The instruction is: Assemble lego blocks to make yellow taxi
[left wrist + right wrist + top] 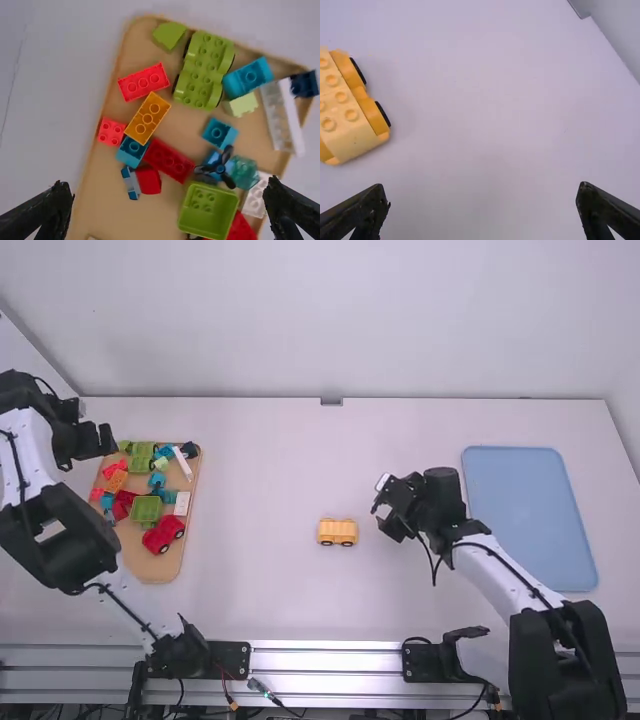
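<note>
High view: left gripper [102, 440] at the tray's [140, 570] 11 o'clock, arm bent, cropped by the frame; right forearm angles toward 10 o'clock, yellow wheeled block [337, 531] at right gripper's [380, 514] 8 o'clock. Left wrist view: fingers wide apart, red car [243, 229] partly cut off. Right wrist view: fingers wide apart, yellow wheeled block cropped.

Studded yellow taxi base [337, 531] (black-wheeled), pale blue mat [530, 515], tan tray [157, 568].

Table [260, 460] with tray [152, 569], yellow car [337, 532], mat [530, 510]
</note>
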`<state>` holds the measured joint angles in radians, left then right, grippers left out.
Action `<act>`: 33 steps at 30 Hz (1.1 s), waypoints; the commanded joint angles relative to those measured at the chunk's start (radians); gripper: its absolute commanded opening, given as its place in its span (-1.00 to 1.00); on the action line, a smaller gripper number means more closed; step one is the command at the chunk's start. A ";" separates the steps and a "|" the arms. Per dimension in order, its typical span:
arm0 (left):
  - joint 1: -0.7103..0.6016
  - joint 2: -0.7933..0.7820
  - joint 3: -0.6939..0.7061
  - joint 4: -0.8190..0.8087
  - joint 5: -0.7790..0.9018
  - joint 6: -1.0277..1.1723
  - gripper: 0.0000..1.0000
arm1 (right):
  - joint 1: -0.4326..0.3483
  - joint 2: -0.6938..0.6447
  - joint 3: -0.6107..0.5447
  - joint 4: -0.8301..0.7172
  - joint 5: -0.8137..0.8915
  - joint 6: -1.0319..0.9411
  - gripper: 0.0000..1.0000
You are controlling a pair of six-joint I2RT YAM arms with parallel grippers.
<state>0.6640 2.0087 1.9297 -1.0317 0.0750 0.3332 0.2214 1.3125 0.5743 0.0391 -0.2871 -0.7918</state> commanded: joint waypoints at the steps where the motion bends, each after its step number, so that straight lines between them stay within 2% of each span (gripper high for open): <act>1: -0.002 0.039 -0.021 0.000 -0.040 0.161 0.92 | 0.003 -0.018 0.030 -0.002 -0.029 0.010 0.98; 6: -0.002 0.108 -0.051 0.053 -0.081 0.357 0.96 | 0.002 -0.019 0.030 -0.002 -0.030 0.010 0.98; 8: -0.002 0.130 -0.058 0.085 -0.117 0.351 0.95 | 0.006 -0.018 0.030 -0.003 -0.030 0.011 0.98; 14: 0.039 0.200 -0.059 0.130 -0.059 0.376 0.59 | 0.030 -0.019 0.030 -0.002 -0.026 0.009 0.98; 19: 0.090 0.224 -0.070 0.156 0.028 0.394 0.39 | 0.019 -0.019 0.030 0.002 -0.029 0.010 0.98; 24: 0.116 0.224 -0.100 0.182 0.127 0.468 0.35 | 0.013 -0.019 0.030 -0.003 -0.030 0.010 0.98; 33: 0.106 0.224 -0.216 0.341 0.124 0.505 0.17 | 0.037 -0.019 0.029 -0.002 -0.026 0.037 0.98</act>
<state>0.7765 2.2185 1.7462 -0.7101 0.1749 0.8169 0.2546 1.3125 0.5766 0.0402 -0.3073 -0.7658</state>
